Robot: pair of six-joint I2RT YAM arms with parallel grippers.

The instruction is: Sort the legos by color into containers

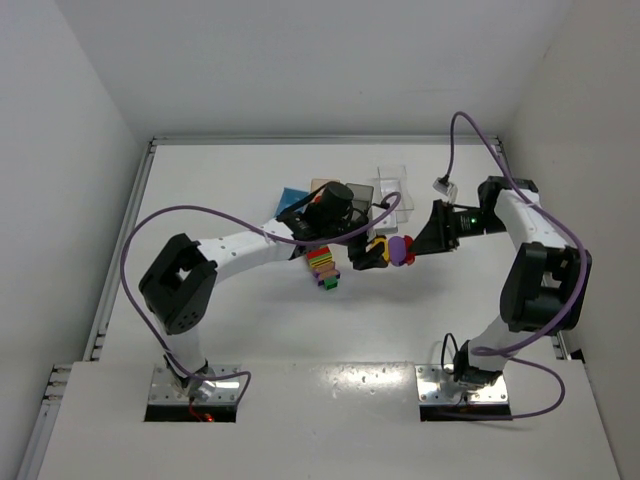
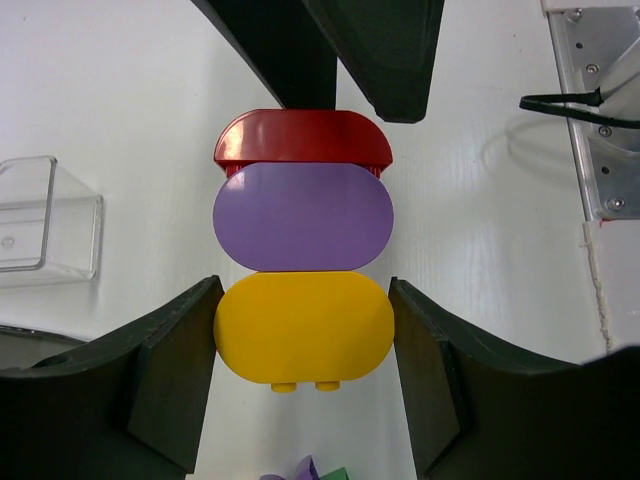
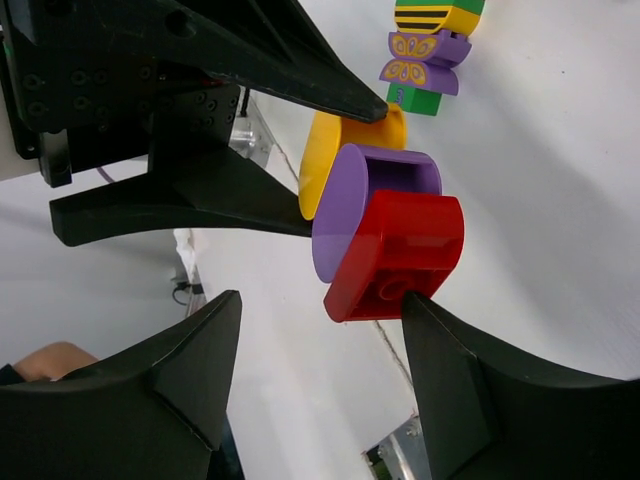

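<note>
My left gripper (image 1: 375, 250) (image 2: 303, 330) is shut on the yellow brick (image 2: 303, 325) of a joined yellow, purple (image 2: 303, 215) and red (image 2: 303, 138) stack held above the table. My right gripper (image 1: 416, 240) (image 3: 322, 298) is open. Its jaws stand wide either side of the red brick (image 3: 400, 255), and the right finger (image 3: 450, 380) is close to or touching it. A multicoloured striped stack (image 1: 323, 266) lies on the table under the left wrist; its end shows in the right wrist view (image 3: 430, 45). The bins sit behind: light blue (image 1: 291, 198), pale orange, dark grey (image 1: 356, 188), clear (image 1: 398, 182).
The left wrist hides much of the bins, but I can make out a pale orange one. A clear bin's corner (image 2: 45, 215) shows at the left of the left wrist view. White walls enclose the table on three sides. Purple cables loop over both arms.
</note>
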